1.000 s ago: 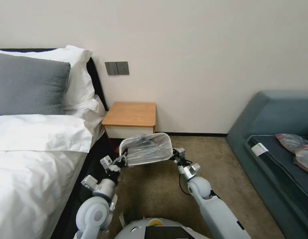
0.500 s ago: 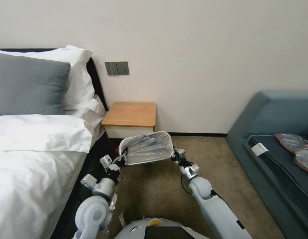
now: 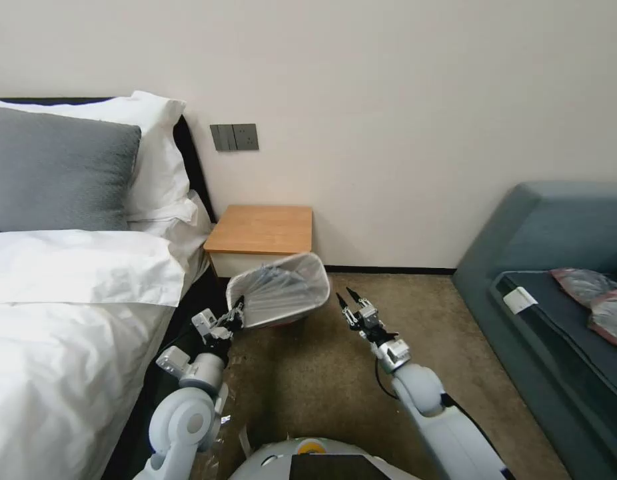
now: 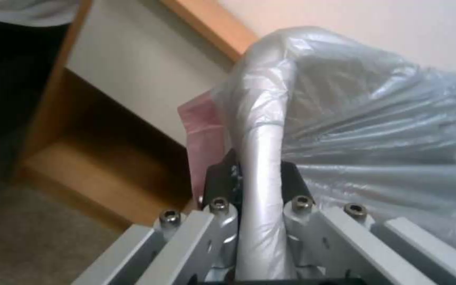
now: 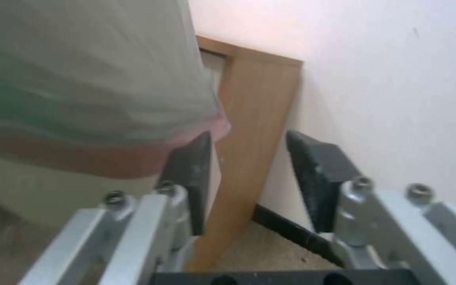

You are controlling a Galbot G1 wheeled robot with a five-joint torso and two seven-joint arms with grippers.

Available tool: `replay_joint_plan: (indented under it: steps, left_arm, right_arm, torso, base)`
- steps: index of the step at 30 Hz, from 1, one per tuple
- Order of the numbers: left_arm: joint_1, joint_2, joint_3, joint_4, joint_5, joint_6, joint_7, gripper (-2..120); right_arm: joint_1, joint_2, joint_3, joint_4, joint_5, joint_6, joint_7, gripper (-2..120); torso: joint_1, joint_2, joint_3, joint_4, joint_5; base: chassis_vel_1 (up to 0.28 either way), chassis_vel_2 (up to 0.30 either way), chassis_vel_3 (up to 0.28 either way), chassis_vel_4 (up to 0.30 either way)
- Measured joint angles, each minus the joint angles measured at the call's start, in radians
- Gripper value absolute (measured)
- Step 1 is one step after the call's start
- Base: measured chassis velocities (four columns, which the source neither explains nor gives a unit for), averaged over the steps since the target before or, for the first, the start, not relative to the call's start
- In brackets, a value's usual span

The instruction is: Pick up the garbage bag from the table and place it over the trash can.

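Trash can (image 3: 279, 291) tipped, just in front of nightstand (image 3: 262, 230). Garbage bag (image 3: 276, 288) lines can, over rim. Left hand (image 3: 236, 313) pinches bagged rim. Right hand (image 3: 344, 300) spread wide, empty, just beside can. Lower can slowly, flat on floor, then unpinch.

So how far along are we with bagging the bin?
Done: the garbage bag is off the table and lines the trash can, its film wrapped over the rim. In hand: the left gripper is clamped on the bagged rim with the can tilted, while the right gripper is open, just clear of the can's other side. Left: release and leave the can upright.
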Motion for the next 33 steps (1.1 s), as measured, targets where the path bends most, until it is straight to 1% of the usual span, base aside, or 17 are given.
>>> replay_joint_plan:
  steps: [2,6,7,11,13,15,17,20,22,24,25,26,28,29,30,32,33]
  left_arm:
    - [-0.003,0.0,0.0,0.003,0.003,0.0,-0.005,3]
    - [-0.005,0.004,0.0,0.018,0.029,0.003,-0.024,3]
    - [-0.005,0.004,0.0,0.018,0.029,0.003,-0.024,3]
    - [0.001,0.018,0.013,0.034,0.073,0.003,-0.026,3]
    - [0.001,0.023,0.017,0.037,0.087,0.003,-0.025,3]
    - [-0.001,0.04,0.031,0.045,0.137,0.003,-0.019,3]
    - [-0.001,0.046,0.035,0.048,0.153,0.003,-0.016,3]
    - [-0.001,0.071,0.049,0.06,0.258,0.002,0.018,3]
    - [-0.001,0.074,0.051,0.063,0.277,0.001,0.025,3]
    - [-0.004,0.078,0.064,0.075,0.361,-0.005,0.053,3]
    - [-0.004,0.078,0.064,0.075,0.361,-0.005,0.053,3]
    - [-0.005,0.076,0.071,0.08,0.407,-0.009,0.069,3]
    - [-0.006,0.067,0.079,0.088,0.469,-0.018,0.088,3]
    - [-0.006,0.067,0.079,0.088,0.469,-0.018,0.088,3]
    - [-0.006,0.06,0.084,0.096,0.513,-0.028,0.103,3]
    - [-0.007,0.052,0.093,0.104,0.554,-0.037,0.114,3]
    - [-0.007,0.052,0.093,0.104,0.554,-0.037,0.114,3]
  right_arm:
    - [-0.013,-0.006,0.014,0.014,-0.003,0.002,-0.018,45]
    - [-0.08,-0.018,0.106,0.079,0.004,0.034,-0.065,64]
    - [-0.08,-0.018,0.106,0.079,0.004,0.034,-0.065,64]
    - [-0.109,-0.02,0.146,0.183,0.095,0.047,-0.041,82]
    - [-0.11,-0.023,0.142,0.211,0.108,0.043,-0.03,84]
    - [-0.109,-0.038,0.112,0.295,0.12,0.026,-0.006,78]
    - [-0.107,-0.046,0.099,0.322,0.118,0.018,-0.002,76]
    - [-0.084,-0.116,0.029,0.419,0.093,-0.058,0.006,59]
    - [-0.076,-0.135,0.017,0.428,0.089,-0.074,0.006,57]
    - [-0.029,-0.241,-0.04,0.45,0.079,-0.153,0.009,45]
    - [-0.029,-0.241,-0.04,0.45,0.079,-0.153,0.009,45]
    - [0.004,-0.306,-0.075,0.451,0.079,-0.194,0.015,40]
    - [0.061,-0.376,-0.131,0.439,0.08,-0.238,0.022,32]
    - [0.061,-0.376,-0.131,0.439,0.08,-0.238,0.022,32]
    - [0.125,-0.419,-0.19,0.421,0.088,-0.278,0.028,25]
    - [0.242,-0.453,-0.289,0.39,0.111,-0.341,0.03,15]
    - [0.242,-0.453,-0.289,0.39,0.111,-0.341,0.03,15]
  torso:
    - [0.0,0.0,0.0,0.0,-0.0001]
    - [0.0,0.0,0.0,-0.0003,0.0]
    - [0.0,0.0,0.0,-0.0003,0.0]
    - [0.0,0.0,0.0,-0.0002,0.0001]
    - [0.0,0.0,0.0,-0.0002,0.0]
    - [0.0,0.0,0.0,0.0,0.0]
    - [0.0,0.0,0.0,0.0,-0.0001]
    - [0.0,0.0,0.0,-0.0003,-0.0001]
    - [0.0,0.0,0.0,-0.0002,0.0]
    - [0.0,0.0,0.0,0.0002,0.0001]
    - [0.0,0.0,0.0,0.0002,0.0001]
    - [0.0,0.0,0.0,-0.0001,0.0001]
    - [0.0,0.0,0.0,-0.0001,-0.0001]
    - [0.0,0.0,0.0,-0.0001,-0.0001]
    - [0.0,0.0,0.0,-0.0003,0.0003]
    - [0.0,0.0,0.0,0.0,0.0]
    - [0.0,0.0,0.0,0.0,0.0]
  base:
    - [0.0,0.0,0.0,0.0]
    - [0.0,0.0,0.0,0.0]
    - [0.0,0.0,0.0,0.0]
    - [0.0,0.0,0.0,0.0]
    - [0.0,0.0,0.0,0.0]
    - [0.0,0.0,0.0,0.0]
    - [0.0,0.0,0.0,0.0]
    - [0.0,0.0,0.0,0.0]
    - [0.0,0.0,0.0,0.0]
    - [0.0,0.0,0.0,0.0]
    - [0.0,0.0,0.0,0.0]
    - [0.0,0.0,0.0,0.0]
    - [0.0,0.0,0.0,0.0]
    - [0.0,0.0,0.0,0.0]
    - [0.0,0.0,0.0,0.0]
    - [0.0,0.0,0.0,0.0]
    - [0.0,0.0,0.0,0.0]
